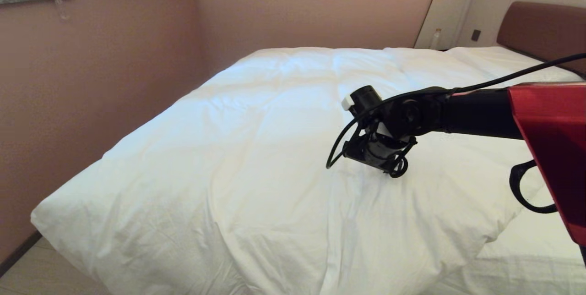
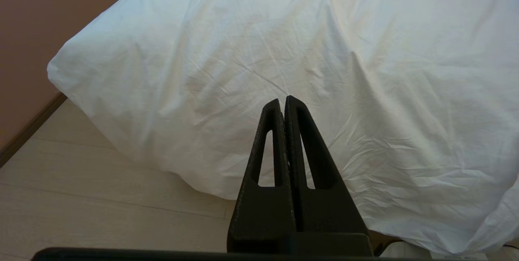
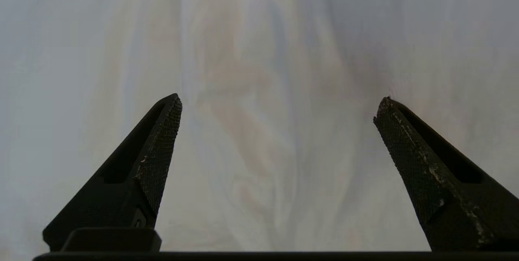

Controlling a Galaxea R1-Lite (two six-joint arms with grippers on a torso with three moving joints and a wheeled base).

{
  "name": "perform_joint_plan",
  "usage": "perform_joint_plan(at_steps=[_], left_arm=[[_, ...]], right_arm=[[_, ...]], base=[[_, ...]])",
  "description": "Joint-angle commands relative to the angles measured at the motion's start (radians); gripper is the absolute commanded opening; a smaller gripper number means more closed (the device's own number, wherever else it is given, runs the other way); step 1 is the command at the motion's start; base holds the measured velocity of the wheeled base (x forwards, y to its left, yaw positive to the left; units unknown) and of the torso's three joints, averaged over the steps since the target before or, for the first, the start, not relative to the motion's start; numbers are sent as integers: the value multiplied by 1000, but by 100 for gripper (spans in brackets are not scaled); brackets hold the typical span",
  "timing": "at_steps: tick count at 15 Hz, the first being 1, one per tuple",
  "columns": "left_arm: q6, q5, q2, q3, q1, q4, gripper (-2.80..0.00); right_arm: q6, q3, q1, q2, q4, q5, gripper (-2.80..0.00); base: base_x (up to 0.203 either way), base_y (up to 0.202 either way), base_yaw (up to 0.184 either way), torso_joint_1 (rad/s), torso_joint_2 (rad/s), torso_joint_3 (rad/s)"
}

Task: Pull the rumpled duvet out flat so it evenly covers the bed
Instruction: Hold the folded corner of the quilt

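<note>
The white puffy duvet (image 1: 256, 148) lies spread over most of the bed (image 1: 535, 258), creased, with its near left corner hanging over the edge. At the near right corner the flat white sheet is bare. My right arm's wrist (image 1: 384, 139) reaches in from the right and hangs low over the duvet's middle, pointing down. Seen from its own wrist, the right gripper (image 3: 277, 103) stands open with only blurred white duvet (image 3: 267, 50) between its fingers. My left gripper (image 2: 282, 101) is shut and empty, held off the foot of the bed and facing the draped duvet (image 2: 284, 42).
A pink wall (image 1: 91, 79) runs close along the bed's left side, leaving a narrow strip of pale floor (image 1: 41, 272). The brown headboard (image 1: 545, 29) and beige panels stand at the far right, with a small bottle (image 1: 436, 38) beside them. Pale floor (image 2: 101, 204) lies before the bed's foot.
</note>
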State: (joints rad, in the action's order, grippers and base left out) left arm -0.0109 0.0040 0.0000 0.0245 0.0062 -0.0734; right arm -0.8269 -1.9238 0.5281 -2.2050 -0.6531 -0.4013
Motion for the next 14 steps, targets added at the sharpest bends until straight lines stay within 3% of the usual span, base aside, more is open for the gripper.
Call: perform_joint_plan(at_steps=[1,4,7,14], left_arm=[[0,1,0,0,0,0,-280],[0,1,0,0,1,0,-280],[0,1,0,0,0,0,-280],[0,1,0,0,0,0,-280]], right_arm=[[-5,0,15,38,-37,-15,0],[0,0,43,9,-74,-141,0],[-3,-4,58,-39,-60,-169,0],[5,-6,59,-119,141,-169,0]], base=[[0,0,0,0,0,0],[0,0,0,0,0,0],[0,0,0,0,0,0],[0,0,0,0,0,0]])
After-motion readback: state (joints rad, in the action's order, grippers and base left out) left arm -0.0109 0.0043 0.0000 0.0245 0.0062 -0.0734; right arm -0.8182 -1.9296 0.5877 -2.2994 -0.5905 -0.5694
